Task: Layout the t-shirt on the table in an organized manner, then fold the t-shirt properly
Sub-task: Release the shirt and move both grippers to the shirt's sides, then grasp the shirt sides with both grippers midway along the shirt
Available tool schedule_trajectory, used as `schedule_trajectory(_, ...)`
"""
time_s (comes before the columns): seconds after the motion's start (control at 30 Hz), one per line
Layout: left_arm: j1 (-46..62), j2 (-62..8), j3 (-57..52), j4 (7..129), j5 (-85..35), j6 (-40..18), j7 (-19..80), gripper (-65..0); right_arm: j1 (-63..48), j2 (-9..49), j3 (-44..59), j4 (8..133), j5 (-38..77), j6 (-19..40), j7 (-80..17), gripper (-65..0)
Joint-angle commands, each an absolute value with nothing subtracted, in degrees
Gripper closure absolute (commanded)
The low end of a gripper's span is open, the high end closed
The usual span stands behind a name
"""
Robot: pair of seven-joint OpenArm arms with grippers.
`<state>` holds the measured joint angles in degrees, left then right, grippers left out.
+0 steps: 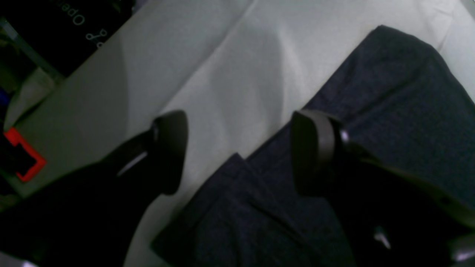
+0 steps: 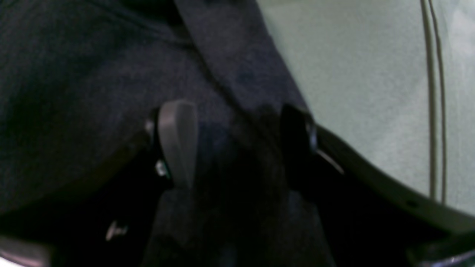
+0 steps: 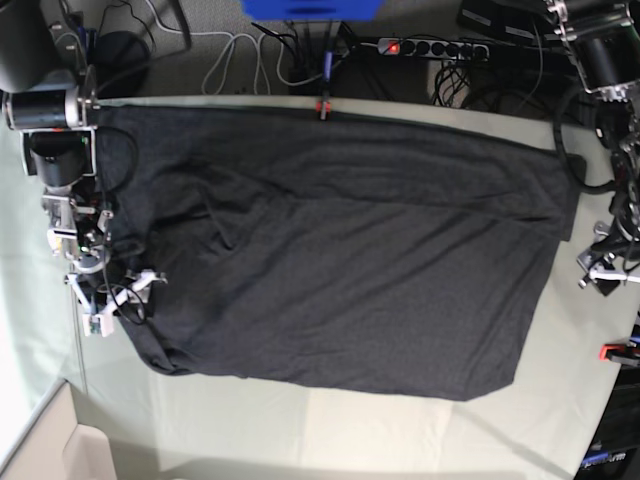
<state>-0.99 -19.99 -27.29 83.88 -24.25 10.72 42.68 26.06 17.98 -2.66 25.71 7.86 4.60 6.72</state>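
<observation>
Left wrist view — left gripper [image 1: 239, 152] spread open over t-shirt [image 1: 389, 122] edge, "Ope" lettering [image 1: 78, 18] beyond; right gripper [image 2: 237, 144] open too.

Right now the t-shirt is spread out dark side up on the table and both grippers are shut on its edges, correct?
Not quite. The t-shirt is spread on the table, but neither gripper is shut: the left gripper and right gripper both stand open, fingers apart over the fabric edges. The wrist views show this.
</observation>
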Motion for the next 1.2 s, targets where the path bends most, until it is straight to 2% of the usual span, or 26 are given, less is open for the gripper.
schedule_trajectory(0.0,-1.89,-21.05,-27.56,84.70,-24.40,10.77,41.71,-41.9,27.65,18.86,-2.51,26.51,8.31,4.00,8.22,-36.0)
schedule_trajectory(0.27,-1.89,-19.56,-27.82,84.79,-23.96,10.77,41.54,-41.9,27.74,19.03,-2.51,26.51,8.31,1.27,8.22,-36.0)
schedule_trajectory(0.4,-1.89,-19.56,-27.56,84.70,-23.96,10.77,41.63,-41.9,27.74,19.03,-2.42,26.51,8.31,-3.30,8.22,-36.0)
schedule_trajectory(0.5,-1.89,-19.47,-27.47,84.70,-23.96,10.77,41.71,-41.9,27.74,18.95,-2.42,26.51,8.31,-4.35,8.31,-36.0)
schedule_trajectory(0.63,-1.89,-19.47,-27.56,84.70,-23.96,10.77,41.71,-41.9,27.65,18.95,-2.15,26.51,8.31,-5.14,12.09,-36.0)
schedule_trajectory(0.77,-1.80,-19.47,-27.74,84.70,-23.96,10.77,41.71,-41.9,27.47,18.95,-2.33,26.51,8.31,-9.36,13.76,-36.0)
schedule_trajectory(1.1,-1.80,-19.47,-27.65,84.70,-23.96,10.77,41.71,-41.9,27.56,19.03,-2.24,26.51,8.31,-9.98,13.76,-36.0)
schedule_trajectory(1.17,-1.80,-19.47,-27.56,84.70,-23.96,10.77,41.63,-41.9,27.56,19.56,-2.24,26.51,8.31,-12.53,13.85,-36.0)
